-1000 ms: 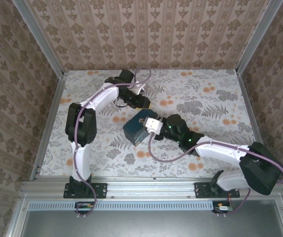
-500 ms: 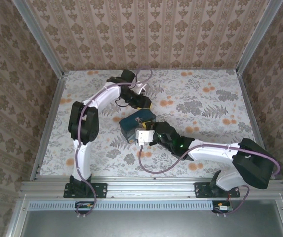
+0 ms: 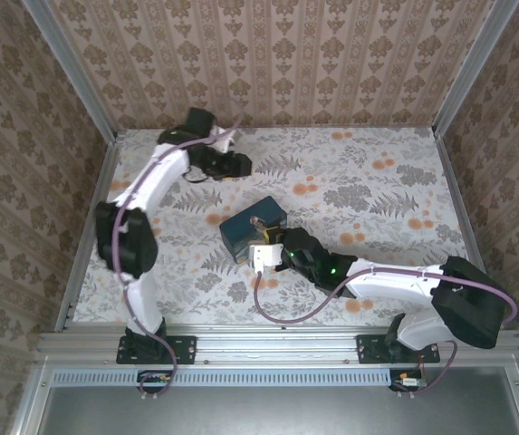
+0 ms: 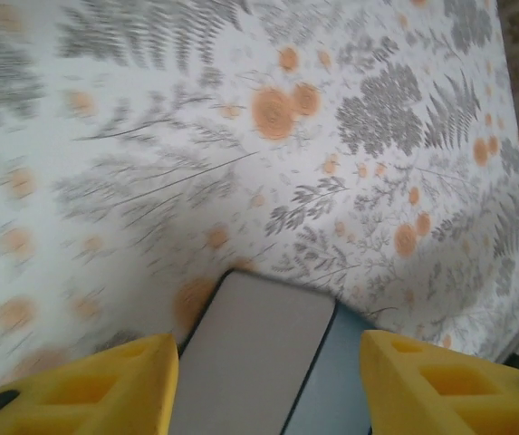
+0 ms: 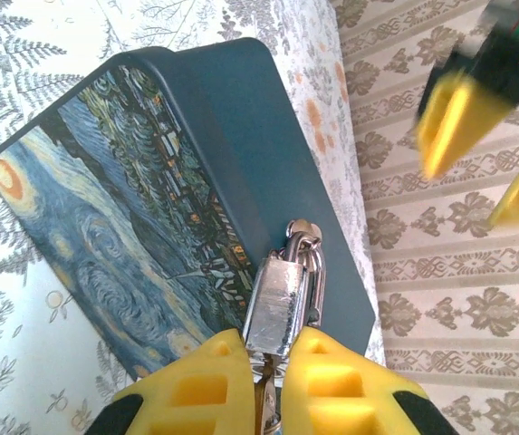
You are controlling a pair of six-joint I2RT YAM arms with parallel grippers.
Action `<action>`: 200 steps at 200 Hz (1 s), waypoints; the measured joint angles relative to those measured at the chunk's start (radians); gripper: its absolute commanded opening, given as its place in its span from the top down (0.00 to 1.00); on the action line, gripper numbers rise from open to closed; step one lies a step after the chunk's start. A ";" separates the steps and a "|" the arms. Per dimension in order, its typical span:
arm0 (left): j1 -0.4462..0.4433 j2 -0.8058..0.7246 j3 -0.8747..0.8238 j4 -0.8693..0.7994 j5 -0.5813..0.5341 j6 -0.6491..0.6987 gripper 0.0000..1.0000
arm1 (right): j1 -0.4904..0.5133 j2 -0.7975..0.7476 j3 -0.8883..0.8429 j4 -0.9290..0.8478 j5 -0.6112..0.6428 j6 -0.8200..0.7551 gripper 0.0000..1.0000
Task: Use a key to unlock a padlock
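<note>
The silvery padlock [image 5: 282,290] hangs by its thin shackle [image 5: 309,245] from a hasp on the side of a dark blue box [image 5: 241,118] with a swirly blue-yellow painted lid. My right gripper [image 5: 273,343] is shut on the key [image 5: 266,399], whose tip sits in the padlock's bottom end; the yellow fingertips touch the lock body. From above, my right gripper [image 3: 273,238] is at the near right side of the box [image 3: 241,237]. My left gripper [image 3: 235,166] hovers near the back left, apart from the box, open with nothing in it [image 4: 268,340]. Its blurred yellow fingers [image 5: 449,113] show beyond the box.
The table carries a floral cloth [image 3: 377,199], and wallpapered walls [image 3: 277,63] enclose it at the back and sides. A flat grey panel [image 4: 250,362] shows between my left fingers in the wrist view; I cannot tell what it is.
My left arm has swung away from the box toward the back left and its jaws have opened. My right gripper turned at the box's near side, then held still.
</note>
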 measured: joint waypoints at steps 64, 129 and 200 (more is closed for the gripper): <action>0.018 -0.356 -0.554 0.066 -0.108 -0.135 0.43 | -0.035 -0.023 0.066 -0.157 -0.089 0.050 1.00; 0.018 -0.378 -0.658 0.177 -0.068 -0.159 0.43 | -0.052 -0.010 0.129 -0.250 -0.174 0.086 1.00; 0.018 -0.259 -0.609 0.293 0.040 -0.156 0.48 | -0.150 0.015 0.217 -0.373 -0.370 0.128 1.00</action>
